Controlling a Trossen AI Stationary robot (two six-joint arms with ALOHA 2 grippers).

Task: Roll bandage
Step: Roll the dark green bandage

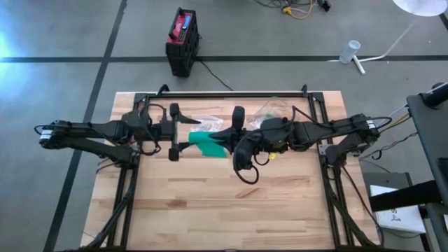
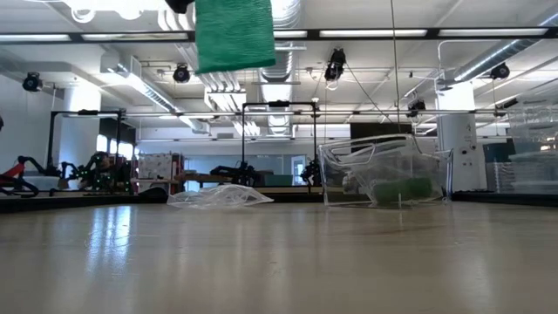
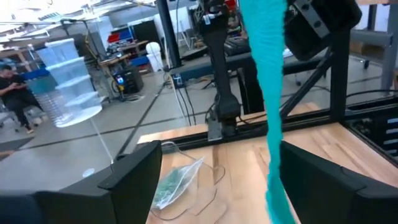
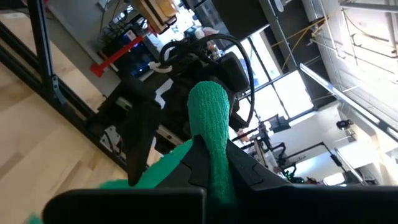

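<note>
Up off the table, mid-air between both arms, the green bandage [image 1: 207,145] is held; its long axis runs across from the right gripper [image 1: 227,142], which is clamped on one end, toward the left gripper [image 1: 173,132]; those jaws are spread wide, with the hanging strip seen between them, so the left arm is judged nearest the free end.

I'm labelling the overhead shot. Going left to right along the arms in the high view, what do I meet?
Left gripper → green bandage → right gripper → clear plastic wrapper
</note>
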